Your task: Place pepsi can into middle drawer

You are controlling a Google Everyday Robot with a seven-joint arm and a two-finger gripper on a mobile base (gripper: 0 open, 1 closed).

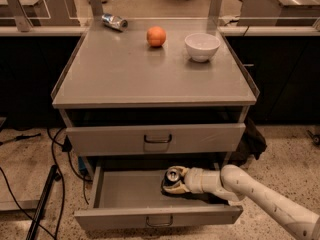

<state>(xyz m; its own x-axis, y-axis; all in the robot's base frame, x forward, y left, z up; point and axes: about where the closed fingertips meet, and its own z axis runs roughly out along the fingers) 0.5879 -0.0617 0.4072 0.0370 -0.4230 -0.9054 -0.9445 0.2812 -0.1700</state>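
The pepsi can [173, 176] stands upright inside the open middle drawer [125, 190], right of its centre; its silver top faces up and its dark body is mostly hidden. My gripper [176, 182] reaches in from the lower right on a white arm and is opening around the can, low over the drawer floor. The drawer is pulled out, and its front panel with a small dark handle [159, 220] faces the camera.
The closed grey drawer [156, 139] sits just above. On the cabinet top are an orange [156, 36], a white bowl [202, 46] and a silvery can lying on its side [114, 21]. Cables and a dark stand [42, 204] lie on the floor at left.
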